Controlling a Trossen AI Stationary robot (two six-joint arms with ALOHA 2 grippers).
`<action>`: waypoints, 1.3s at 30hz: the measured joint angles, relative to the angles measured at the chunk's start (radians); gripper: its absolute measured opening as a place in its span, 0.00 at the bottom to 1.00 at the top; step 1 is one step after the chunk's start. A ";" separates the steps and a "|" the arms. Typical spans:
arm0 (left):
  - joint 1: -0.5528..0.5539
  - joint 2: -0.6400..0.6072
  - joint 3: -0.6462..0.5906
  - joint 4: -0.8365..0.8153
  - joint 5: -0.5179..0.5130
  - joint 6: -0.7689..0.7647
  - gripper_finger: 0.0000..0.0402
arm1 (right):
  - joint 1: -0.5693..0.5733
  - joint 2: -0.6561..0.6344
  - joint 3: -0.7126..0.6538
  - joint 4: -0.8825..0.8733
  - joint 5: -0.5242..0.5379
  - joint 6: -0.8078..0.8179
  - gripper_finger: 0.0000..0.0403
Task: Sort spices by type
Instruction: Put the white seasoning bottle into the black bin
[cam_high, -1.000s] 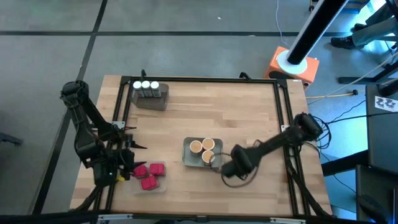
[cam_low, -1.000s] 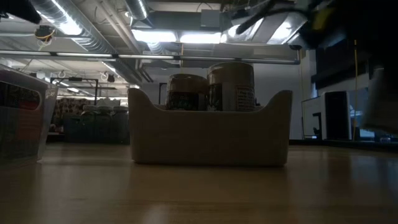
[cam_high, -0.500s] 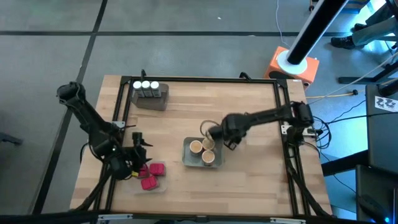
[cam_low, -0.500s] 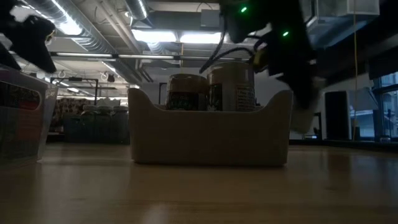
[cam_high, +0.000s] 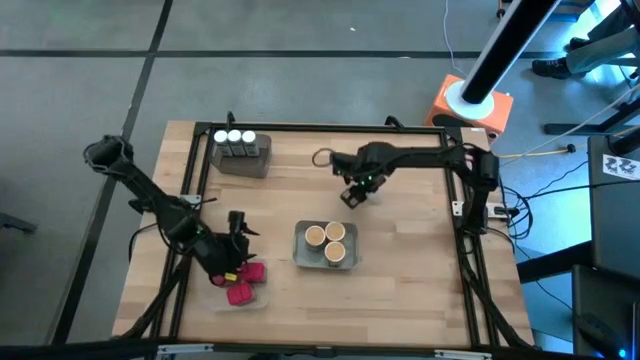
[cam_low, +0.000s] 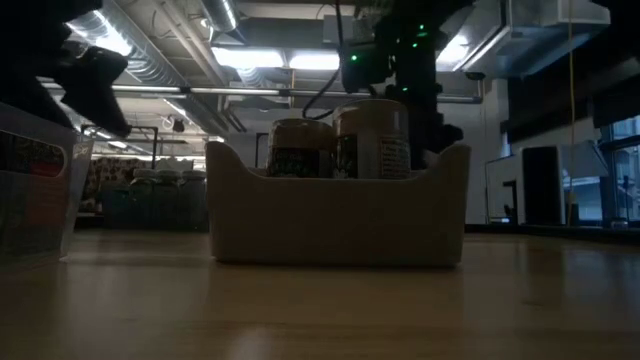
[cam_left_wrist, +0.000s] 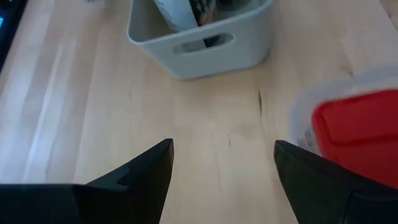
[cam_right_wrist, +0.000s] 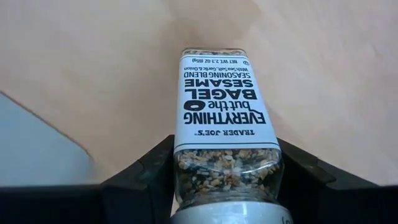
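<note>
three jars in a tray at the counter's far-left corner — three round jars in a mid-counter tray — boxes near the front-left edge.

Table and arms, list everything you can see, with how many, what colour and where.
Tan-lidded jars: three, in the grey tray at table centre.
White-capped jars: three, in a grey tray at the far left.
Red boxes: about three, in a clear tray near the left front edge.
Bagel seasoning jar: one, clear with white label, held above the table's far middle.
Orange and white base: one, floor beyond the far right corner.
Left gripper: open, by the red boxes.
Right gripper: shut on the seasoning jar.
</note>
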 joint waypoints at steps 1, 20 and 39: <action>0.010 0.000 0.000 0.010 0.002 0.014 0.65 | -0.013 0.000 0.000 0.025 -0.015 -0.003 0.51; 0.112 0.000 0.000 0.112 0.025 0.094 0.65 | -0.073 0.019 -0.002 0.030 -0.249 -0.005 0.51; 0.112 0.000 0.000 0.283 0.025 0.282 0.65 | -0.086 0.094 -0.006 0.023 -0.231 -0.048 0.63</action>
